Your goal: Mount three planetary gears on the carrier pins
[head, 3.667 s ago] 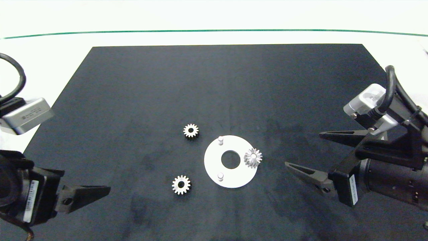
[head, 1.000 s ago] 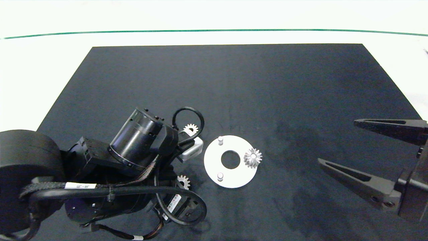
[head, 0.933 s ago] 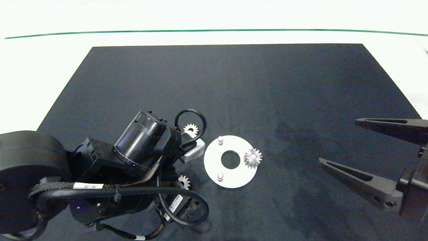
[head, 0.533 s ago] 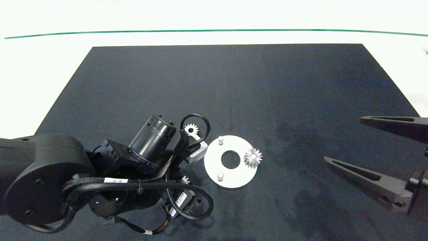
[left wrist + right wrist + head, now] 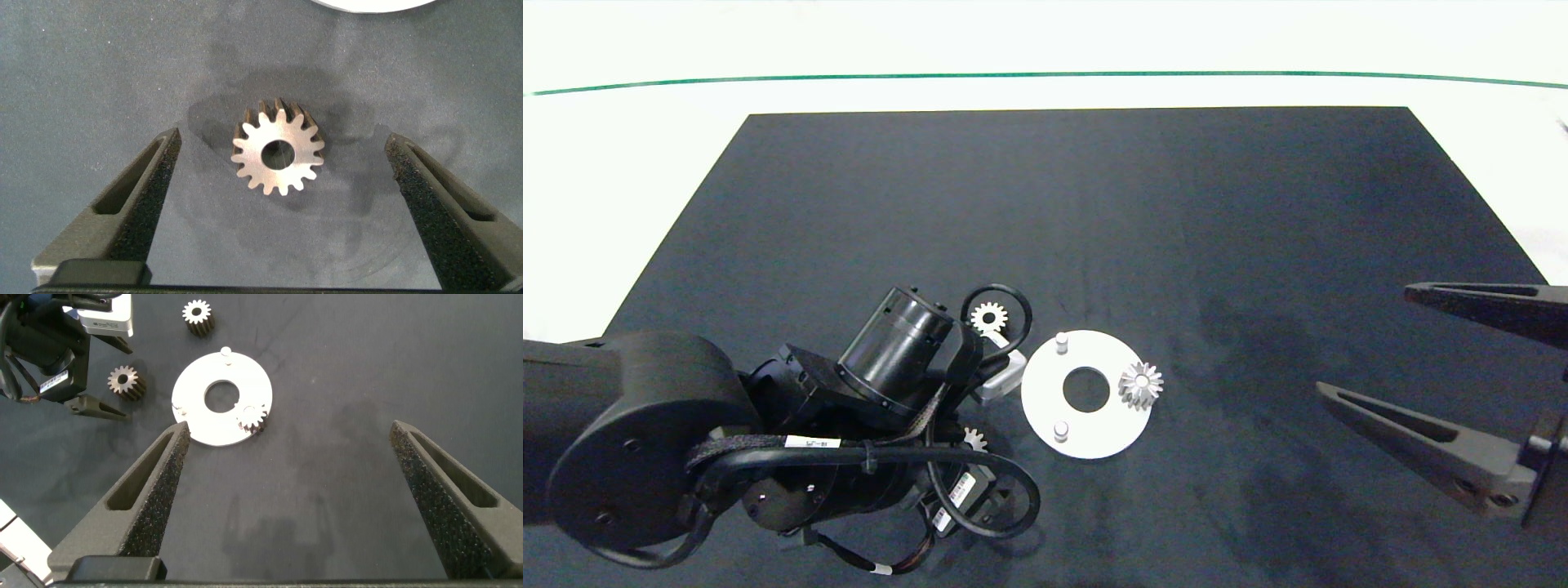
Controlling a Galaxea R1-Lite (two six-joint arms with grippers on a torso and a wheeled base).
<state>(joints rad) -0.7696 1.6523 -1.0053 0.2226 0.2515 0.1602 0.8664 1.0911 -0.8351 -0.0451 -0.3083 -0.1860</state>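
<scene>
The white disc (image 5: pixel 1094 437) lies on the black mat with two bare carrier pins, one at the back (image 5: pixel 1061 342) and one at the front (image 5: pixel 1060 430). A silver gear (image 5: pixel 1141 385) sits on the disc's right pin. A second gear (image 5: pixel 990 316) lies loose behind and left of the disc. The third gear (image 5: pixel 278 153) lies flat on the mat between the fingers of my left gripper (image 5: pixel 282 137), which is open and touches nothing. In the head view my left arm (image 5: pixel 849 425) mostly covers this gear (image 5: pixel 973 439). My right gripper (image 5: pixel 1364 341) hangs open and empty far to the right.
The black mat (image 5: pixel 1078 204) covers most of the white table, whose far edge carries a green line (image 5: pixel 1045 75). The right wrist view shows the disc (image 5: pixel 204 425), all three gears and both of the left gripper's fingers (image 5: pixel 98 408).
My left arm has come in from the left edge to stand over the near-left gear, and is now still. The right gripper has risen a little.
</scene>
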